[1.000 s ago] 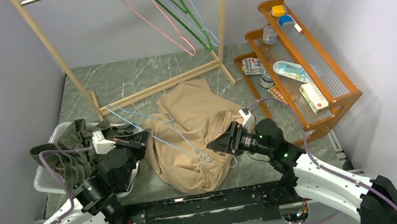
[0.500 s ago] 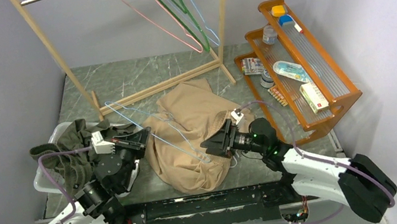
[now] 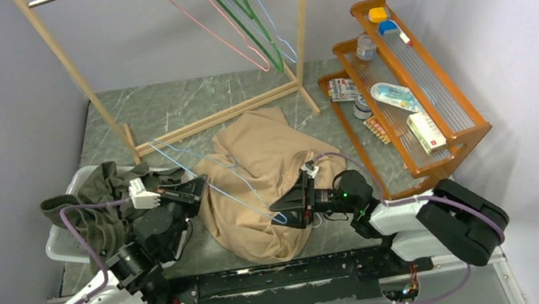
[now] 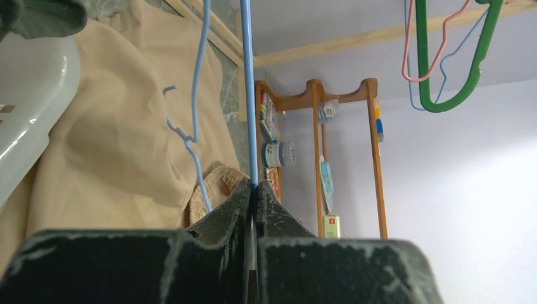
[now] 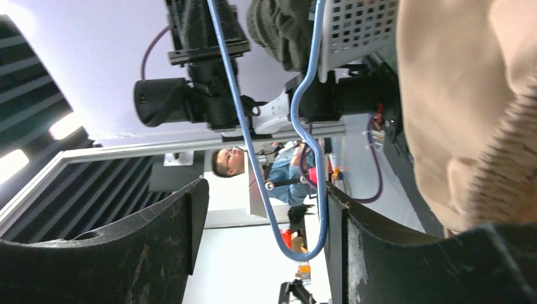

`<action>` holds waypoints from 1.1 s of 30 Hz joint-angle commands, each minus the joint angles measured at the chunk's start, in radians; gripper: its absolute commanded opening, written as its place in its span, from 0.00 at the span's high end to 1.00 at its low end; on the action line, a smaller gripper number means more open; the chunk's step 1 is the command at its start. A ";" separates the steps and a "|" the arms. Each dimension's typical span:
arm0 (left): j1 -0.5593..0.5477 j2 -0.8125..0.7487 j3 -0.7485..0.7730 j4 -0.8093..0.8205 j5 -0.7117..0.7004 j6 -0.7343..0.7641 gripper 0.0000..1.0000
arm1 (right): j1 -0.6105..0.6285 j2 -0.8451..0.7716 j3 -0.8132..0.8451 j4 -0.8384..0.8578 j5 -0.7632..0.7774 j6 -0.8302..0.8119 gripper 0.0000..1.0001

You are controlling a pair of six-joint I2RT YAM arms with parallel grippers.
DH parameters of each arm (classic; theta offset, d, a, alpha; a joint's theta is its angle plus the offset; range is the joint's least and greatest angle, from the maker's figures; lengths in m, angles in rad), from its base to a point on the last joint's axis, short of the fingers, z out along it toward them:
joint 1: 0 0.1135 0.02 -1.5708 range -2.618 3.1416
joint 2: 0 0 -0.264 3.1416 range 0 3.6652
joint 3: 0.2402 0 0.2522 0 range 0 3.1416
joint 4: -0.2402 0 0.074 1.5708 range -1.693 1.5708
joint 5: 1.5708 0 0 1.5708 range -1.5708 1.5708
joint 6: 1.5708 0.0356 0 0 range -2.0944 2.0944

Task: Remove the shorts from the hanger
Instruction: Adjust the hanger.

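Right arm (image 3: 424, 219) has moved its gripper slightly leftward since a second ago, above the tan shorts (image 3: 263, 157) at the near corner of the blue hanger (image 4: 248, 95). Everything else has stayed put.

The shorts lie crumpled on the table between the two arms, just in front of the wooden clothes rail (image 3: 212, 120). The hanger is held slantwise above them. Whether its wire still runs through the waistband, or hangs clear of it, cannot be made out from above. Another olive pair (image 3: 91, 209) is heaped in the white basket (image 3: 61, 249) on the left.

The left gripper (image 4: 253, 190) is clenched on the hanger's straight wire — the jaws meet on it in the wrist view. The right gripper (image 3: 279, 207) is released, its two fingers (image 5: 158, 244) standing wide on either side of the bent corner of the wire, without pinching it.

So the hanger is pinned at one end and bracketed at the other — the likely next step is to close the right gripper on the hanger's corner.
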 commanded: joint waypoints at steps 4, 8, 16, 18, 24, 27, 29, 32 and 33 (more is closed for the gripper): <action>-0.003 -0.018 -0.024 -0.005 0.039 -0.040 0.93 | 0.012 0.112 0.018 0.293 0.016 0.089 0.43; -0.003 -0.058 -0.043 -0.026 0.069 -0.062 0.93 | 0.013 0.124 0.036 0.246 0.049 0.051 0.55; -0.003 -0.086 -0.047 -0.064 0.059 -0.039 0.93 | 0.012 0.053 0.097 0.192 -0.007 -0.029 0.88; -0.003 -0.070 -0.037 -0.068 0.057 -0.029 0.93 | 0.012 0.002 0.118 0.121 -0.025 -0.065 0.91; -0.003 -0.017 0.002 -0.090 0.070 -0.002 0.93 | 0.013 -0.210 0.245 -0.490 0.042 -0.366 1.00; -0.003 -0.003 0.008 -0.074 0.085 0.025 0.82 | 0.014 -0.293 0.330 -0.757 0.126 -0.513 1.00; -0.003 0.000 0.007 -0.059 0.096 0.043 0.70 | 0.013 -0.318 0.373 -0.867 0.172 -0.582 1.00; -0.003 0.004 0.003 -0.026 0.113 0.085 0.34 | 0.015 -0.325 0.452 -1.032 0.253 -0.688 1.00; -0.003 0.004 0.001 -0.012 0.120 0.102 0.31 | 0.016 -0.324 0.486 -1.086 0.292 -0.726 1.00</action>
